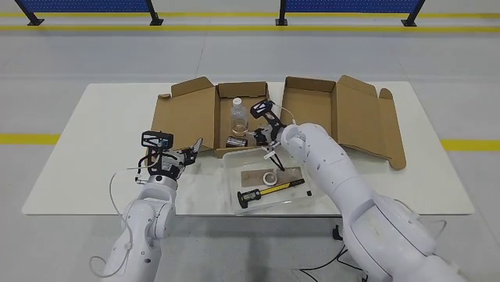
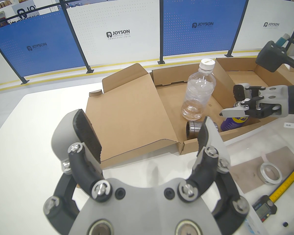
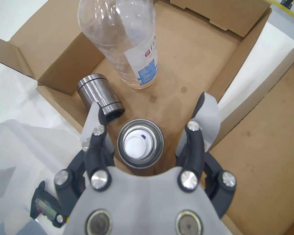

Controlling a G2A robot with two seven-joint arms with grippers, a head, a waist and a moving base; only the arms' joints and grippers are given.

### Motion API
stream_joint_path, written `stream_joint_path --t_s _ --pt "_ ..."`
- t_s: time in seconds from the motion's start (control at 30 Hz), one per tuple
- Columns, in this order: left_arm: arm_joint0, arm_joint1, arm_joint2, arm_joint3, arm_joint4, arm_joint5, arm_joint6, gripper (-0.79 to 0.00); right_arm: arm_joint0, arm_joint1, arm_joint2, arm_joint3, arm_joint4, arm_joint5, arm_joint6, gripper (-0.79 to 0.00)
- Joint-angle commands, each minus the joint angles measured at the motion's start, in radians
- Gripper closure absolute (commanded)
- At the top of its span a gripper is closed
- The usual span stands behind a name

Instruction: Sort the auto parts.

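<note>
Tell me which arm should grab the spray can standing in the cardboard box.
Right. The right gripper sits open over the spray can, a finger either side; the left gripper hangs open outside the box.

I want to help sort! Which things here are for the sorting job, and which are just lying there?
For the job: spray can, with the open right tool around it; metal sleeve; metal ring; caliper; cardboard box; clear bin.

Probably just lying about: plastic bottle; brown sheet under the ring.
</note>
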Motion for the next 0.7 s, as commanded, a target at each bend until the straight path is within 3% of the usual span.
stream_joint_path --t_s 0.0,0.47,0.67 --pt "0.0 0.0 0.0 0.0 0.0 0.0 0.0 -0.785 0.002 0.002 0.0 -0.007 -0.007 -0.001 -0.002 -0.616" --pt "0.0 0.0 0.0 0.0 0.0 0.0 0.0 -0.785 -0.013 0.044 0.012 -0.128 -0.088 0.005 -0.054 -0.643" --pt "0.0 0.0 0.0 0.0 0.0 0.0 0.0 -0.785 -0.051 0.08 0.044 -0.252 -0.109 0.02 -0.033 -0.65"
